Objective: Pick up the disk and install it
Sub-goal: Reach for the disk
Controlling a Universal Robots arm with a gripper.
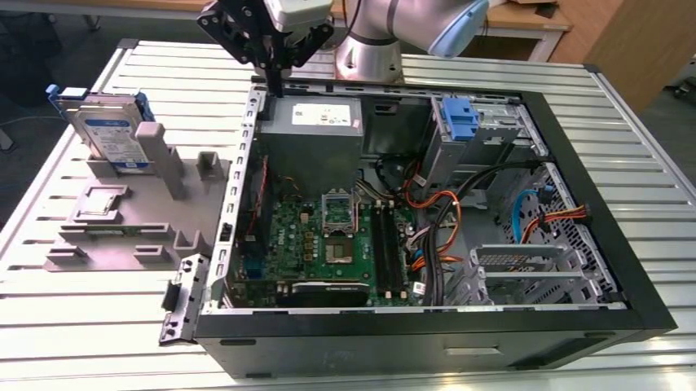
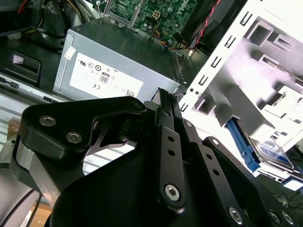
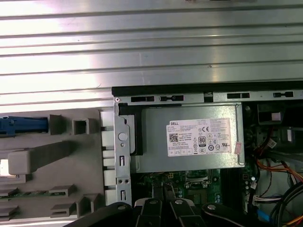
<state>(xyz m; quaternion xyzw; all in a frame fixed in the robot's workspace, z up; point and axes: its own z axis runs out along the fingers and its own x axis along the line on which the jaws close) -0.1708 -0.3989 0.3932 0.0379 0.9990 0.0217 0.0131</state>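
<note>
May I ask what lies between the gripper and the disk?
The exterior view shows the case's side wall and bare ribbed table between the gripper and the disk.

In the second wrist view the gripper (image 2: 161,94) is in the foreground. Its black fingers are pressed together and hold nothing, with their tips over the grey power supply box (image 2: 109,56) in a corner of the computer case (image 2: 222,59). The green motherboard (image 2: 156,14) lies beyond the box. Outside the case's perforated wall, the disk (image 2: 273,153) sits in a grey holder (image 2: 270,90), well apart from the gripper.
</note>
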